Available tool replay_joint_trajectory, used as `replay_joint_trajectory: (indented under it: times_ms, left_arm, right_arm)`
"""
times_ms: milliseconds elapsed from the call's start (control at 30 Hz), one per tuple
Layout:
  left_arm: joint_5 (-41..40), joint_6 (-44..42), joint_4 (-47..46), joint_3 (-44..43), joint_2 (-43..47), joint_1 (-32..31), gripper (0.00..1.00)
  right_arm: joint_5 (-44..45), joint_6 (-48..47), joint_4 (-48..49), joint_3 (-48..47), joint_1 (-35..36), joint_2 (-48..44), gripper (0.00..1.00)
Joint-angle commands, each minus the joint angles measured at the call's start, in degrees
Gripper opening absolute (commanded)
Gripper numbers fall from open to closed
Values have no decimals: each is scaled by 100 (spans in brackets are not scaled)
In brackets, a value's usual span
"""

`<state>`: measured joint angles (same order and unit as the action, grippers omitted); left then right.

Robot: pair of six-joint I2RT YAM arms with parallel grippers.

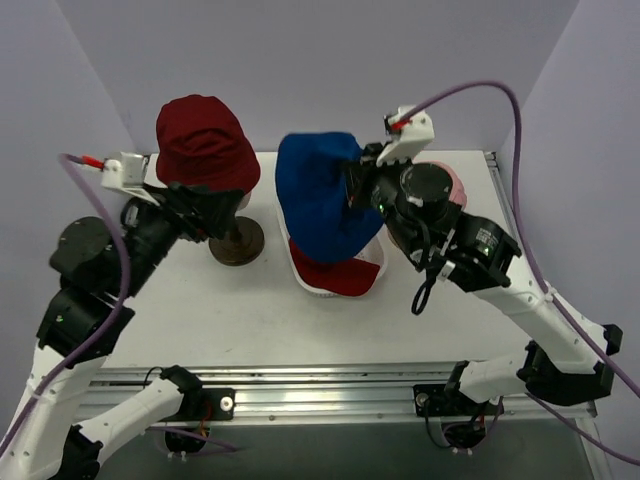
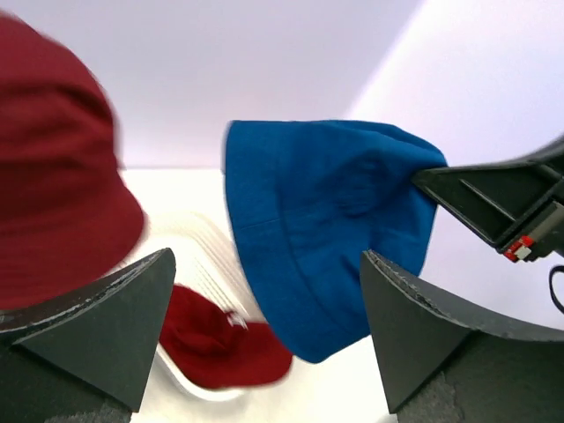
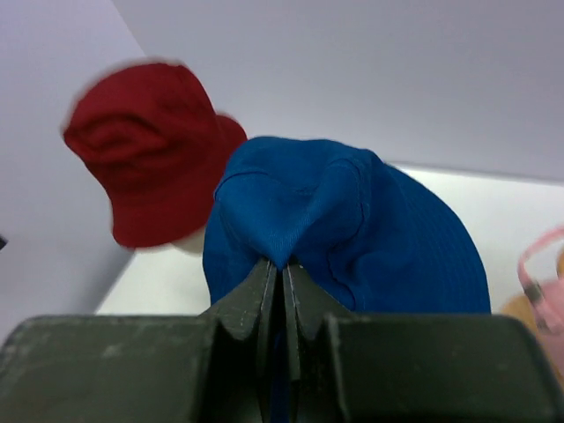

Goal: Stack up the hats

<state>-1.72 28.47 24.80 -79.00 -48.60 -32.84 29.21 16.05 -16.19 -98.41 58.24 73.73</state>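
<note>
The blue bucket hat (image 1: 320,200) is up off the tabletop (image 1: 200,320), near the middle of the scene. The right jaws are pressed together on a pinched fold of its cloth. In the right wrist view the fold bunches up just above the two closed tips, and the rest of the hat spreads out beyond them. From above, the hat covers the far part of the white basket (image 2: 194,238). I cannot tell whether its lower edge touches the basket.

The red peaked cap (image 1: 335,278) lies inside that basket, showing at the near side from under the blue hat.

To the left of the blue hat, and apart from it, the dark red bucket hat (image 1: 200,140) sits high on a stand with a round brown base (image 1: 240,245) resting on the tabletop. A pale shape just shows under the hat's brim in the right wrist view, but too little of it shows to make out.

The left jaws stand wide apart with nothing between them. They sit just on the near side of the dark red hat, above the brown base, and point right toward the blue hat. In the left wrist view their two dark fingers (image 2: 97,335) frame the blue hat and the basket, with the dark red hat filling the upper left corner.

The pink peaked cap (image 1: 455,185) is at the far right, mostly hidden behind the right arm's wrist. Only a curved pink edge shows, and how it lies cannot be told.
</note>
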Motion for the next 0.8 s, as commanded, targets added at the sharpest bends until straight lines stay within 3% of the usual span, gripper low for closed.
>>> replay_joint_trajectory:
  times_ms: [0,133,200,267,333,367,400,433,500,567,700,767]
  left_arm:
    - [-1226,-403,1211,-747,-211,111,94]
    - [-954,-421,1299,-1380,-571,531,94]
    - [-709,-369,1352,-1870,-922,821,94]
    - [124,-167,1405,-2206,-1351,1567,94]
    - [1481,253,1248,-2539,-1608,2226,97]
    - [1986,438,1090,-2559,-1800,2917,98]
    - [2487,840,897,-2533,-1881,3211,100]
    - [3579,1036,199,-2350,-1960,3553,100]
    - [4570,1632,-1240,-2086,-2179,4047,100]
    - [5361,1977,-2028,-1716,-2346,4197,100]
    - [5743,2820,-3811,-1162,-2444,4374,100]
    - [5840,2979,-4122,-1135,-2531,4374,100]
  right_arm:
    - [-266,-647,-25,-1169,30,910,0]
    - [-618,-990,-191,-3057,-5,2099,0]
    - [-889,-1183,-271,-4480,-23,2913,0]
    - [-1005,-1332,9,-5324,-32,3286,0]
    - [-1075,-1359,743,-5207,-58,3402,0]
    - [-1075,-1342,1027,-5023,-76,3350,0]
    - [-1084,-1255,1282,-4534,-102,3210,0]
    - [-1206,-1210,1554,-4355,-120,3156,0]
    - [-1374,-1131,1811,-4091,-128,3051,0]
    - [-1690,-1052,2066,-3923,-137,2945,0]
    - [-2112,-955,2470,-3546,-128,2647,0]
    - [-2069,-1007,2611,-3518,-137,2629,0]
